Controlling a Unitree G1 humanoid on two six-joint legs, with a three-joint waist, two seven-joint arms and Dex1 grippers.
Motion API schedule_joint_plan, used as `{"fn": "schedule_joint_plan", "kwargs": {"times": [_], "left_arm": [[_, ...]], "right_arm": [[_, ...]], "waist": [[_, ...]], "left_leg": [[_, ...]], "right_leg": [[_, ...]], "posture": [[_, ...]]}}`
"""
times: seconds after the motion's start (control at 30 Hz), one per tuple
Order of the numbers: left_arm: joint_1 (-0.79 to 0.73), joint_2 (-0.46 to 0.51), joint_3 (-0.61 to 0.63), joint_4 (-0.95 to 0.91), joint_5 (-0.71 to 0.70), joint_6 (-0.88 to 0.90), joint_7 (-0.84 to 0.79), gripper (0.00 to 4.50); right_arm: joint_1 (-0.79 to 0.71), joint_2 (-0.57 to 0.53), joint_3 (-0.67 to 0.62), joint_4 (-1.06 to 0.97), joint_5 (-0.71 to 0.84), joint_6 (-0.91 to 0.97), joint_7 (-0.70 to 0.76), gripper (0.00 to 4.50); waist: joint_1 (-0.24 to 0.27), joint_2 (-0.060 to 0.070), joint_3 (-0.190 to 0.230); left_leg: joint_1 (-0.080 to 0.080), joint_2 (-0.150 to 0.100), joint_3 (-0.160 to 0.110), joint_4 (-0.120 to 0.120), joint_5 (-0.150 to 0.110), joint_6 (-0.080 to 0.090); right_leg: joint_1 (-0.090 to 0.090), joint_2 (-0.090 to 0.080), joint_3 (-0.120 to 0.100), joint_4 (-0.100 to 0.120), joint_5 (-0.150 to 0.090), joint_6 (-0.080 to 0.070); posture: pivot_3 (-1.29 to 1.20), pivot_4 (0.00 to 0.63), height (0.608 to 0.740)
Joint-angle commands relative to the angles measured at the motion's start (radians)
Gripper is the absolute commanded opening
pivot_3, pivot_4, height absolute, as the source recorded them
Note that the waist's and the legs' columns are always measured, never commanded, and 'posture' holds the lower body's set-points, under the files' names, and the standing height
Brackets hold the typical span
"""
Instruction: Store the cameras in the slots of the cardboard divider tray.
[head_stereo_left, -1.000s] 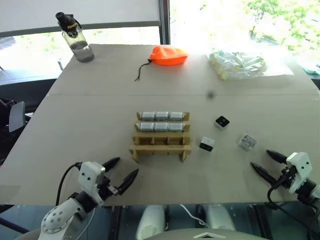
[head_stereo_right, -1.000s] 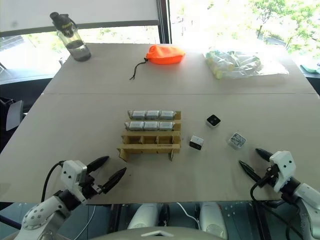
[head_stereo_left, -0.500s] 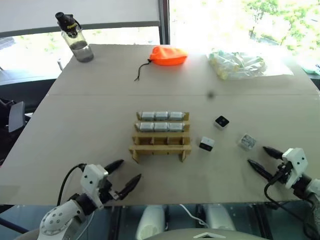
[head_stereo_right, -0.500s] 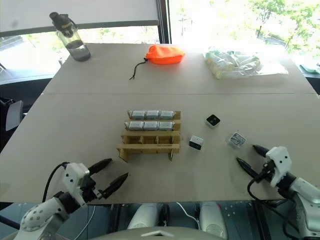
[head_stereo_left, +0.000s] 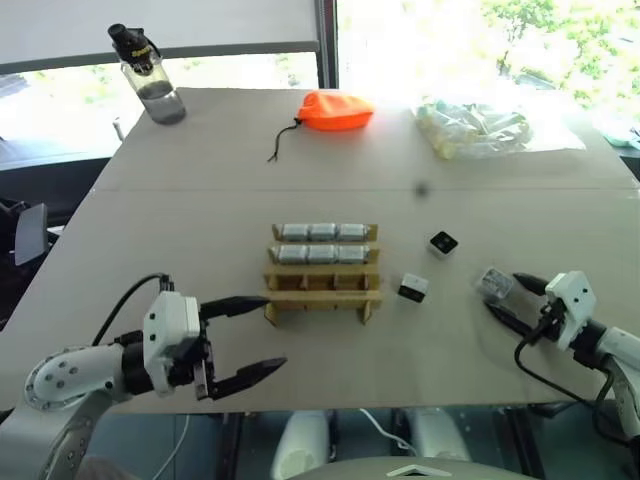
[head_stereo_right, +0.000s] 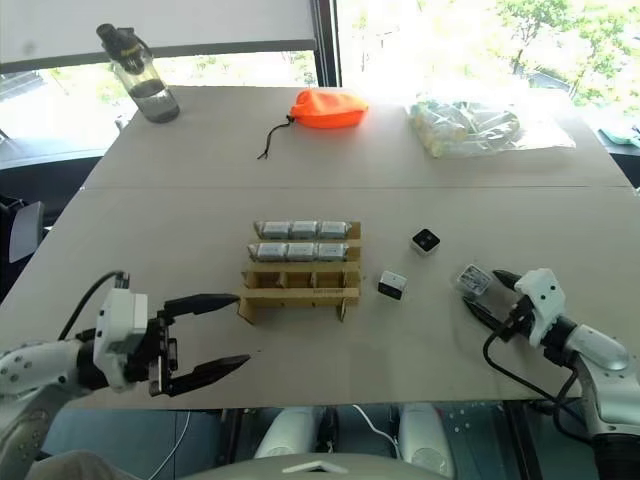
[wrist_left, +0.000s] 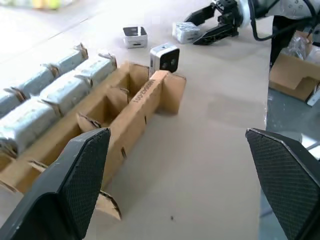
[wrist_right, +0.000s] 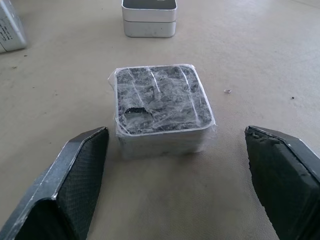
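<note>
1 cardboard divider tray (head_stereo_left: 322, 285) at mid-table, 4 stepped rows. 6 wrapped cameras (head_stereo_left: 322, 243) slotted in the 2 far rows, 3 per row; the 2 near rows bare cardboard. 3 loose cameras on the table to the tray's right: 1 white with a dark face (head_stereo_left: 413, 288) just beside the tray's near right corner, 1 black-topped (head_stereo_left: 443, 243) farther back, 1 film-wrapped (head_stereo_left: 493, 284) farthest right. Right gripper (head_stereo_left: 507, 299) at that wrapped camera, jaws spread wide to either side of it, no contact visible in the right wrist view. Left gripper (head_stereo_left: 243, 339) above the table's near edge, left of the tray, jaws spread wide on nothing, upper finger (head_stereo_left: 238, 305) reaching toward the tray's near left corner. At the far edge: 1 bottle (head_stereo_left: 150, 82), 1 orange pouch (head_stereo_left: 337, 110), 1 clear bag (head_stereo_left: 476, 128).
</note>
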Motion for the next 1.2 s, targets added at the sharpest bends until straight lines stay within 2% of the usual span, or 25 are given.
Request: {"fn": "schedule_joint_plan", "kwargs": {"times": [0.03,0.37,0.4,0.43,0.53,0.57,0.77,0.9,1.03,1.2], "left_arm": [[-0.026,0.035,0.055,-0.029,-0.034,0.032,-0.025,4.50],[-0.076,0.022,0.100,-0.024,-0.111,0.123,-0.018,4.50],[-0.077,0.021,0.102,-0.025,-0.110,0.126,-0.019,4.50],[-0.078,0.021,0.103,-0.025,-0.109,0.128,-0.020,4.50],[-0.082,0.019,0.108,-0.020,-0.101,0.129,-0.020,4.50],[-0.082,0.018,0.109,-0.019,-0.100,0.130,-0.020,4.50],[-0.076,0.009,0.111,-0.012,-0.091,0.127,-0.026,4.50],[-0.093,0.006,0.103,0.000,-0.085,0.131,-0.020,4.50],[-0.171,0.006,0.054,0.031,-0.066,0.176,0.055,4.50],[-0.383,0.004,-0.067,0.117,-0.053,0.280,0.151,4.50]], "right_arm": [[-0.012,-0.011,-0.001,-0.007,0.005,0.002,0.008,4.30],[-0.009,-0.008,0.000,-0.023,0.025,0.018,0.028,4.30],[-0.011,-0.007,-0.001,-0.023,0.025,0.013,0.029,3.75],[-0.012,-0.006,-0.001,-0.022,0.026,0.009,0.030,3.46],[-0.013,-0.006,-0.001,-0.020,0.025,0.000,0.031,2.08],[-0.014,-0.007,-0.002,-0.019,0.025,-0.006,0.032,1.84],[-0.024,-0.010,-0.004,-0.015,0.013,-0.033,0.029,1.84],[-0.103,-0.018,0.020,-0.017,-0.062,-0.144,0.006,1.84],[-0.233,-0.024,0.107,-0.067,-0.138,-0.228,0.022,1.84],[-0.471,0.018,0.308,-0.067,-0.271,-0.410,0.080,1.84]], "waist": [[0.000,0.000,0.000],[0.000,0.001,0.001],[0.000,0.001,0.001],[0.001,0.001,0.001],[0.002,0.001,0.001],[0.002,0.001,0.001],[0.002,0.002,0.002],[-0.002,0.003,0.002],[-0.003,0.003,0.003],[-0.003,0.002,0.005]], "left_leg": [[0.000,0.000,0.000,0.000,0.000,0.000],[0.000,0.001,0.001,0.000,0.002,-0.004],[0.000,0.001,0.001,0.000,0.002,-0.004],[0.000,0.001,0.001,0.000,0.002,-0.004],[0.000,0.000,0.001,0.000,0.002,-0.004],[0.000,0.000,0.001,0.000,0.002,-0.004],[0.000,0.000,0.001,0.000,0.002,-0.004],[0.000,0.000,0.002,0.000,0.003,-0.005],[0.001,0.000,0.001,0.000,0.003,-0.005],[0.001,-0.001,0.000,0.000,0.004,-0.008]], "right_leg": [[0.000,0.000,0.000,0.000,-0.001,0.001],[0.000,0.001,0.001,0.001,0.000,0.001],[0.000,0.001,0.001,0.001,0.000,0.002],[0.000,0.001,0.001,0.001,0.000,0.001],[0.000,0.001,0.001,0.001,0.001,-0.001],[0.000,0.001,0.001,0.001,0.001,0.000],[0.000,0.001,0.001,0.001,0.001,0.000],[0.000,0.001,0.002,0.001,0.001,0.000],[0.000,0.001,0.002,0.002,0.000,0.002],[-0.001,0.002,0.001,0.003,0.003,0.002]], "posture": [[0.00,0.150,0.740],[0.00,0.150,0.740],[0.00,0.150,0.740],[0.00,0.150,0.740],[0.00,0.150,0.740],[0.00,0.150,0.740],[0.00,0.150,0.740],[0.00,0.150,0.740],[0.00,0.150,0.740],[0.00,0.150,0.740]]}}
